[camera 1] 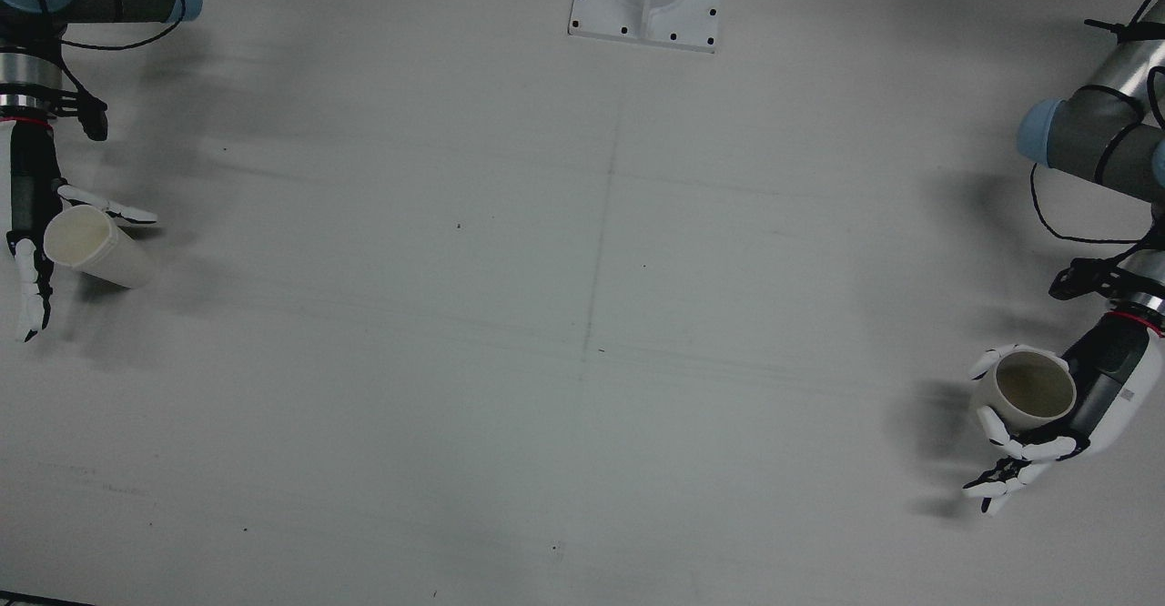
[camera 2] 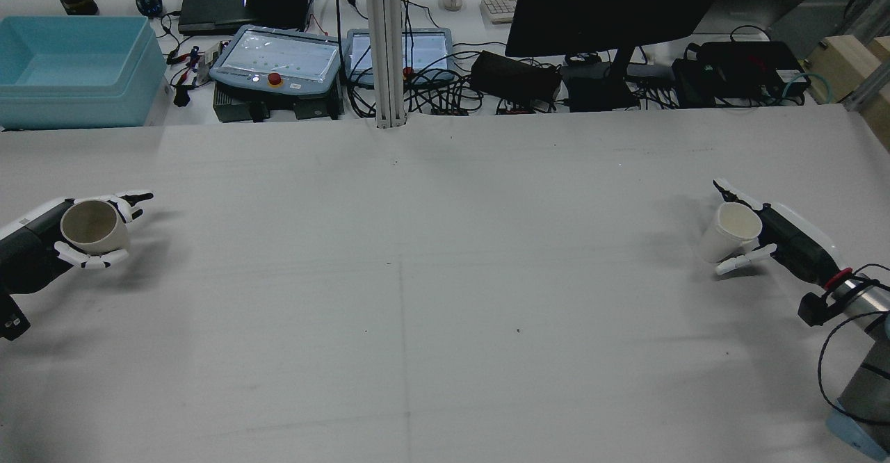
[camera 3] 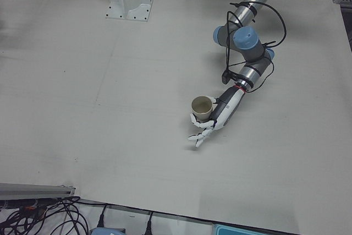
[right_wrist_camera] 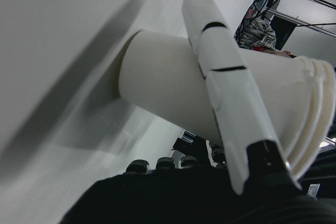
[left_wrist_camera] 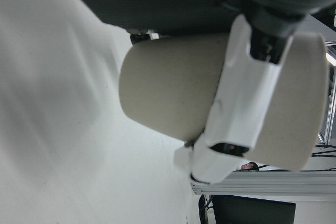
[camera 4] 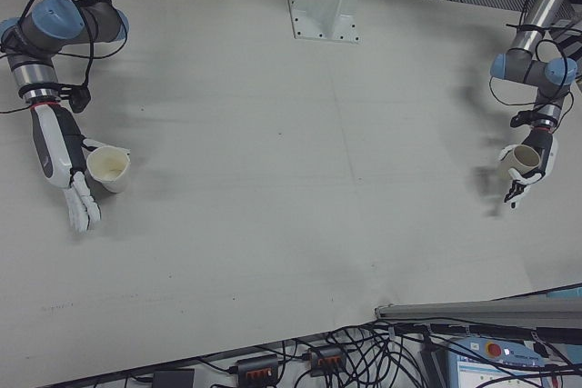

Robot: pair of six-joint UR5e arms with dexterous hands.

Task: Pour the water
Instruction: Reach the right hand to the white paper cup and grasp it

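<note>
Your right hand (camera 1: 36, 233) grips an upright cup (camera 1: 96, 247); your left hand (camera 1: 1047, 433) grips an upright cup (camera 1: 1028, 392), well apart across the tabletop (camera 1: 582, 315).

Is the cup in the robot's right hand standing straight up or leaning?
Standing straight up. The white cup in the right hand stands upright, its mouth turned up and its bottom near the table.
</note>
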